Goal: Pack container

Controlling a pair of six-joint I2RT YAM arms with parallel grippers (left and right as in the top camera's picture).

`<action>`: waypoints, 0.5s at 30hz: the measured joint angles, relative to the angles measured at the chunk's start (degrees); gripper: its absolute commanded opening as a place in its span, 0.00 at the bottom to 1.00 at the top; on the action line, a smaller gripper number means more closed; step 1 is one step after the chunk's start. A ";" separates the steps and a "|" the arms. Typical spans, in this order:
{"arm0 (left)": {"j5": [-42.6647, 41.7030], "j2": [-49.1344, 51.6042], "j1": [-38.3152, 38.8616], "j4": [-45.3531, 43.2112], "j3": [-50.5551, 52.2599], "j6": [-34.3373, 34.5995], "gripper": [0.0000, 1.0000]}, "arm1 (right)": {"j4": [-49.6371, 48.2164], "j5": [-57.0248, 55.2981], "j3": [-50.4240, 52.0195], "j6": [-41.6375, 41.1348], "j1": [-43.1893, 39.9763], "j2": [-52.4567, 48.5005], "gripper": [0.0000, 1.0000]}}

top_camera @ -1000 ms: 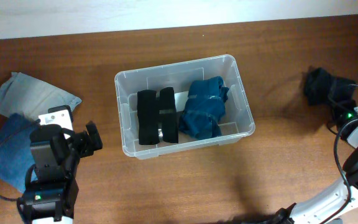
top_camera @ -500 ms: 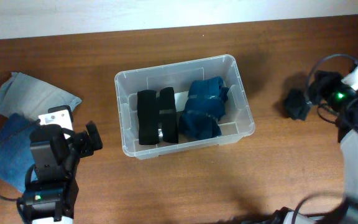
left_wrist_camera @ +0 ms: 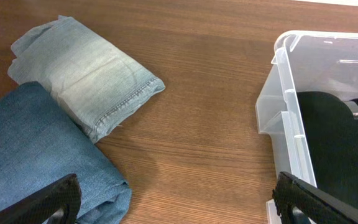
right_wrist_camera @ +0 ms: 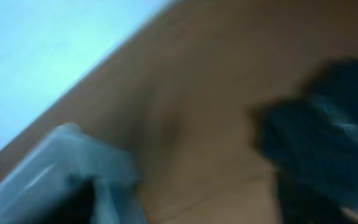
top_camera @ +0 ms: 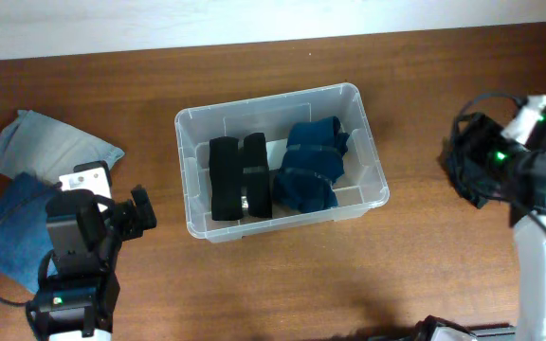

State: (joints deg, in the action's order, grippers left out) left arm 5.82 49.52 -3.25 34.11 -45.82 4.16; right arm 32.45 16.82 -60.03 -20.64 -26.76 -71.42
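Note:
The clear container (top_camera: 372,140) sits mid-table, holding a folded black garment (top_camera: 240,177) and a dark blue one (top_camera: 311,166). My left gripper (left_wrist_camera: 179,208) is open over bare wood, between a blue denim fold (left_wrist_camera: 36,155) and the container's wall (left_wrist_camera: 278,112). Its fingers (left_wrist_camera: 48,202) hold nothing. My right gripper (top_camera: 482,156) hovers right of the container, open and empty above a black cloth bundle (top_camera: 458,175). The right wrist view is smeared: it shows a dark mass (right_wrist_camera: 319,149), the container's corner (right_wrist_camera: 73,162), the wood table and a pale wall. The jaws show, blurred, at the bottom edge.
A light washed denim fold (top_camera: 55,142) and a darker blue denim fold (top_camera: 8,227) lie at the table's left, beside the left arm (top_camera: 79,256). A pale wall runs along the table's far edge (top_camera: 273,33).
The right arm swung in from the far right edge toward the container. The black bundle left its spot on the table and moved left with it. The left arm stayed still.

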 measured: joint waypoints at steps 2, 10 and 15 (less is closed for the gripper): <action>0.00 0.00 0.00 -0.02 0.00 0.00 0.99 | 2.75 -0.76 -0.04 -1.29 -4.55 -2.58 0.99; 0.00 0.00 0.00 -0.02 0.00 0.00 0.99 | 6.45 1.70 0.04 -7.91 -18.78 -18.78 0.98; 0.00 0.00 0.00 0.00 0.00 0.00 1.00 | -1.36 6.71 0.13 -7.10 -21.18 -28.24 0.99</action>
State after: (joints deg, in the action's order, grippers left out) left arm 5.82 49.52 -3.25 34.11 -45.82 4.16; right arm 31.09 23.53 -59.90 -27.75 -47.94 -99.66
